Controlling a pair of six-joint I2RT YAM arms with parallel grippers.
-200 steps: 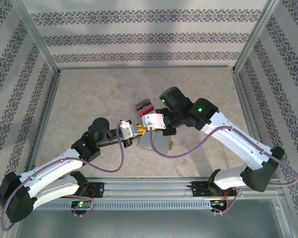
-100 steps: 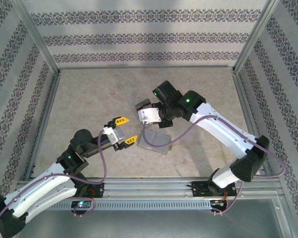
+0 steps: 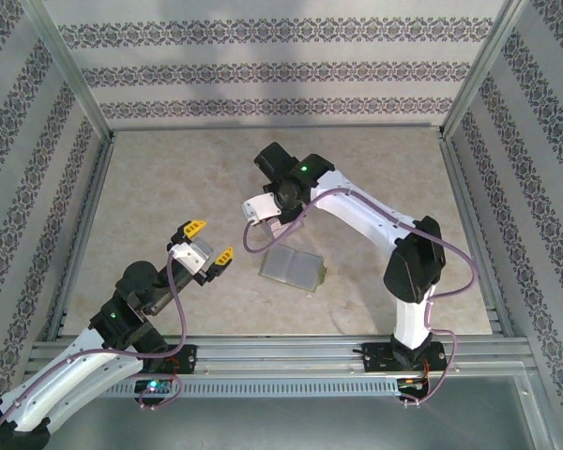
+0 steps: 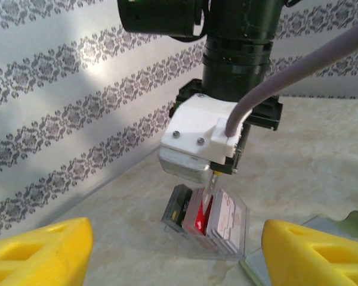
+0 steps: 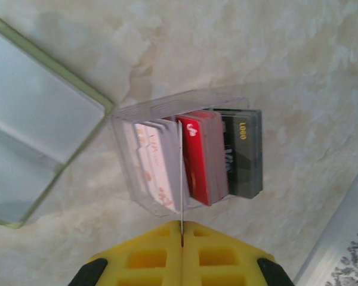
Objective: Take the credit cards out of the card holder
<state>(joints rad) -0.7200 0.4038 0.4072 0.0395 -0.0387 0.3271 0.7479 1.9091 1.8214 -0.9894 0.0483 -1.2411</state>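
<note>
Card (image 5: 181, 179) edge-on, face unreadable, in tight pinch of right gripper (image 5: 182, 229); left gripper (image 3: 208, 240) agape, empty.

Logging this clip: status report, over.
Left gripper open, standing off. Right gripper shut on a card over the clear tray. Card holder open on the table beside it. Nothing blocking.

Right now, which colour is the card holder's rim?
Olive green; the card holder shows it best in the right wrist view.
</note>
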